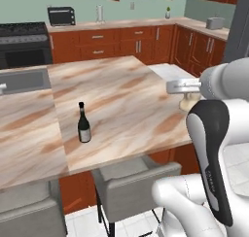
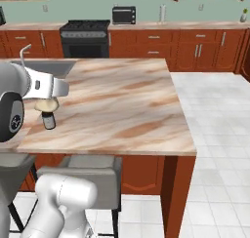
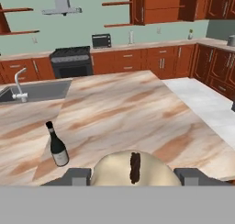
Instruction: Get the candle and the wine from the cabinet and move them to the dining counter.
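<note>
My gripper [image 3: 133,178] is shut on the candle [image 3: 120,169], a cream-white dome with a dark wick, held above the near edge of the dining counter [image 3: 128,108]. From the left base view the candle [image 1: 186,104] hangs under the hand just over the counter's [image 1: 126,95] right side. The wine [image 1: 84,124], a dark bottle with a pale label, stands upright on the marble well to the left of the candle. In the right base view the wine [image 2: 49,121] is partly hidden behind the candle [image 2: 46,105]. The reddish cabinet [image 3: 160,7] hangs on the far wall.
Grey stools [image 1: 131,180] are tucked under the counter's near edge. A sink with a faucet [image 3: 19,85] sits in the counter's left part. Stove [image 3: 71,62], toaster oven [image 3: 101,40] and paper-towel roll [image 1: 99,12] line the far wall. White tiled floor [image 2: 215,115] lies to the right.
</note>
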Robot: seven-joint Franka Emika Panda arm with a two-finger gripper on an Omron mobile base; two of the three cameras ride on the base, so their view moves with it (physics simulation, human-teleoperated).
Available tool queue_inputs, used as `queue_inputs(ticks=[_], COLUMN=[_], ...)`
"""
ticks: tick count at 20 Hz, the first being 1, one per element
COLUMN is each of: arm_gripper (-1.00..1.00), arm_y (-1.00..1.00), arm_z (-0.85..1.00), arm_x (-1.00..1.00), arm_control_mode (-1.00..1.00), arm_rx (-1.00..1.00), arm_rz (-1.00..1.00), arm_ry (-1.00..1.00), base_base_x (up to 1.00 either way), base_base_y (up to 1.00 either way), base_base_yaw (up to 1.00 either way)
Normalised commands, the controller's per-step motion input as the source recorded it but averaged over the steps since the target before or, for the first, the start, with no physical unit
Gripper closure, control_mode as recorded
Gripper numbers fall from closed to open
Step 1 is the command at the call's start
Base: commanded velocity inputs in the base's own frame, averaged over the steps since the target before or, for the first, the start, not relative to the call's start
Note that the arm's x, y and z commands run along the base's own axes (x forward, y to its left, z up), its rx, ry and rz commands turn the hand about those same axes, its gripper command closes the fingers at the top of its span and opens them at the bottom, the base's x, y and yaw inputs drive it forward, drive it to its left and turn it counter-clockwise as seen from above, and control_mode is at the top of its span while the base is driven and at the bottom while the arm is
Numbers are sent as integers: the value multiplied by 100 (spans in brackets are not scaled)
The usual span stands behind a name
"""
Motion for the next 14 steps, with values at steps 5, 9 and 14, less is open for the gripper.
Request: queue_inputs(ticks=[5,9,14], arm_gripper=[100,100,100], arm_y=[0,0,0], arm_z=[0,0,0], arm_x=[0,0,0], arm_control_mode=[100,100,100], arm_rx=[0,0,0], arm_rz=[0,0,0], arm_ry=[0,0,0], base_base_x=[41,44,42], base_base_y=[4,0,0], base_base_yaw=[19,21,24])
